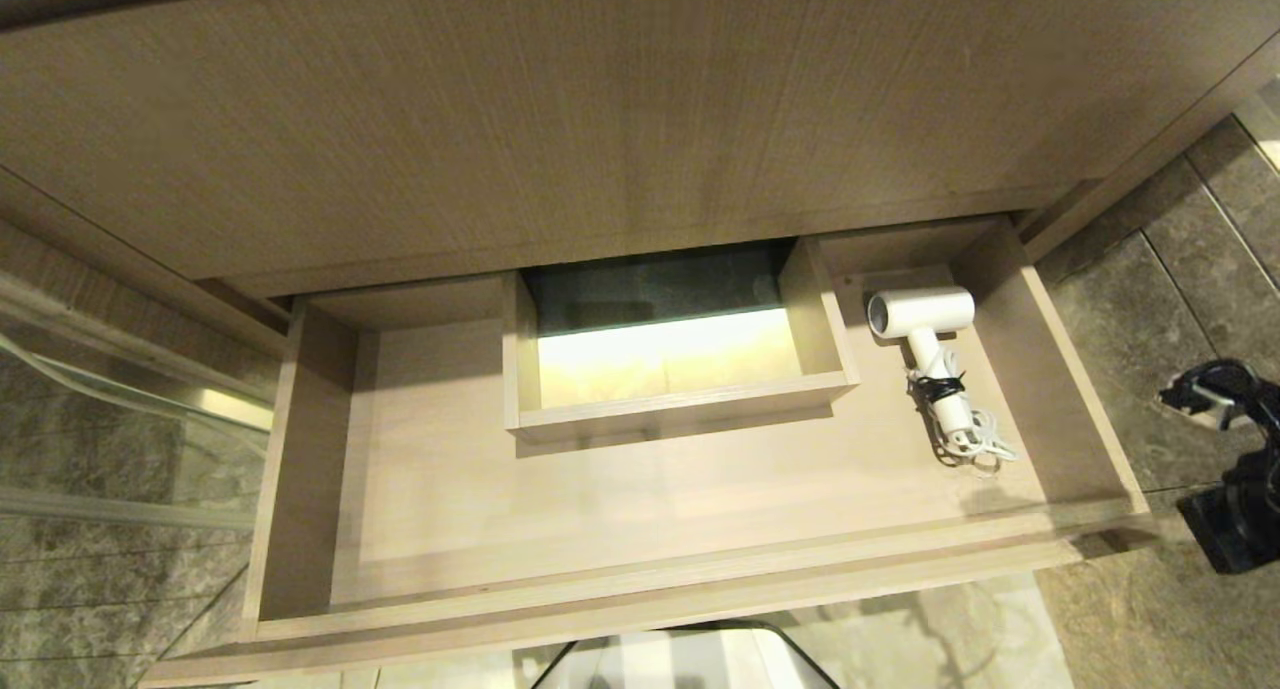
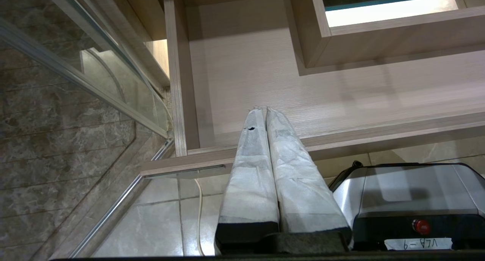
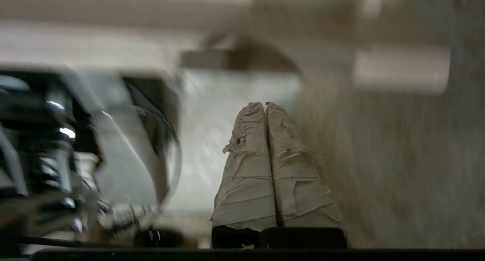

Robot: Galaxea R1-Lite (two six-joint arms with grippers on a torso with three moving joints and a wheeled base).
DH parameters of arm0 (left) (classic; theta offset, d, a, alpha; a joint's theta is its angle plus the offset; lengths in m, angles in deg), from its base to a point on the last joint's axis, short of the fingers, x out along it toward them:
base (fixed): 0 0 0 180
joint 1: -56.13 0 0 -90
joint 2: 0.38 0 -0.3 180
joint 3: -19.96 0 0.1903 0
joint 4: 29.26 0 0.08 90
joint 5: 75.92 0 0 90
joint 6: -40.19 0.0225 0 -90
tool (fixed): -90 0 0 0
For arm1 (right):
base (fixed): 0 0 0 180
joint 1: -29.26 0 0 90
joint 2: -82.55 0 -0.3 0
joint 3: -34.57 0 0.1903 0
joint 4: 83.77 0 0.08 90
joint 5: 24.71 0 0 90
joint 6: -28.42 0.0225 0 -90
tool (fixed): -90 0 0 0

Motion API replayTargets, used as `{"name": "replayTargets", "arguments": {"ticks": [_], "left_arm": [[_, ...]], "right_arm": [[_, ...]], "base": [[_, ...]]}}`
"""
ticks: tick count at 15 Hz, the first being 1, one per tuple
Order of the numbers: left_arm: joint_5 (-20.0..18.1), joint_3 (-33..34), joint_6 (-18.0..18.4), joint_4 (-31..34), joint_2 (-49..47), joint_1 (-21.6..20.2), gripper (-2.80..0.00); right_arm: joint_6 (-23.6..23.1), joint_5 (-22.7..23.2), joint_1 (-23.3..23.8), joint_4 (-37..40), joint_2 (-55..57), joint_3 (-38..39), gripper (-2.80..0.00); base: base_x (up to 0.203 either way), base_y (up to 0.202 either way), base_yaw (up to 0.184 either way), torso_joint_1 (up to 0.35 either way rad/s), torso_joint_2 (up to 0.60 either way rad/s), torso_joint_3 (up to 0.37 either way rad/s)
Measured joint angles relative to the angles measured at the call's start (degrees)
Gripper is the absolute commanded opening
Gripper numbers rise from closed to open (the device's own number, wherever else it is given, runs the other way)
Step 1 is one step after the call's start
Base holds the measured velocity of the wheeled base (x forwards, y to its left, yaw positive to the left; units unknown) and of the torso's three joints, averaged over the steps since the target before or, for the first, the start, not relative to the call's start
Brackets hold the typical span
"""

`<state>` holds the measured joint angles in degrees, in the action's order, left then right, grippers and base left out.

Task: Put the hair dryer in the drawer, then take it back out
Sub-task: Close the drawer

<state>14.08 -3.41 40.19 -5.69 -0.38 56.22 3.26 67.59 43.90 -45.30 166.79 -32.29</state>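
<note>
Taped fingers of the right claw are seen pressed together, nothing held; it's off to the robot's right, outside the drawer. Left claw is likewise closed & empty, parked near the drawer's front left. Hair dryer lies inside at the right rear, cord bundled by the handle, so step 1 looks done. Retrieval w/ the right claw seems next. Boxed cut-out and right wall flank the dryer, limiting approach.

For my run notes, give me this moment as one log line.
hair dryer: lying in drawer, right end | right gripper: shut, empty, outside drawer | left gripper: shut, parked by drawer front
</note>
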Motion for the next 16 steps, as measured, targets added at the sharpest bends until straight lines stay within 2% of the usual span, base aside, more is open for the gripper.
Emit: {"name": "replayTargets", "arguments": {"ticks": [2, 7, 10, 13, 15, 16], "left_arm": [[0.0, 0.0, 0.0, 0.0, 0.0, 0.0, -2.8], [0.0, 0.0, 0.0, 0.0, 0.0, 0.0, -2.8], [0.0, 0.0, 0.0, 0.0, 0.0, 0.0, -2.8], [0.0, 0.0, 0.0, 0.0, 0.0, 0.0, -2.8], [0.0, 0.0, 0.0, 0.0, 0.0, 0.0, -2.8], [0.0, 0.0, 0.0, 0.0, 0.0, 0.0, -2.8]], "right_arm": [[0.0, -5.3, 0.3, -0.2, 1.9, 2.2, -2.8], [-1.3, -9.0, 0.5, -4.1, 10.1, 2.9, -2.8], [-1.3, -8.9, 0.5, -11.1, 14.6, 2.2, -2.8], [-1.0, -7.8, 0.5, -13.6, 16.0, 0.5, -2.8], [-0.8, -4.9, 0.6, -16.8, 15.3, -0.7, -2.8], [-0.6, -2.1, 0.7, -19.8, 14.7, -1.5, -2.8]], "base": [[0.0, 0.0, 0.0, 0.0, 0.0, 0.0], [0.0, 0.0, 0.0, 0.0, 0.0, 0.0], [0.0, 0.0, 0.0, 0.0, 0.0, 0.0], [0.0, 0.0, 0.0, 0.0, 0.0, 0.0], [0.0, 0.0, 0.0, 0.0, 0.0, 0.0], [0.0, 0.0, 0.0, 0.0, 0.0, 0.0]]}}
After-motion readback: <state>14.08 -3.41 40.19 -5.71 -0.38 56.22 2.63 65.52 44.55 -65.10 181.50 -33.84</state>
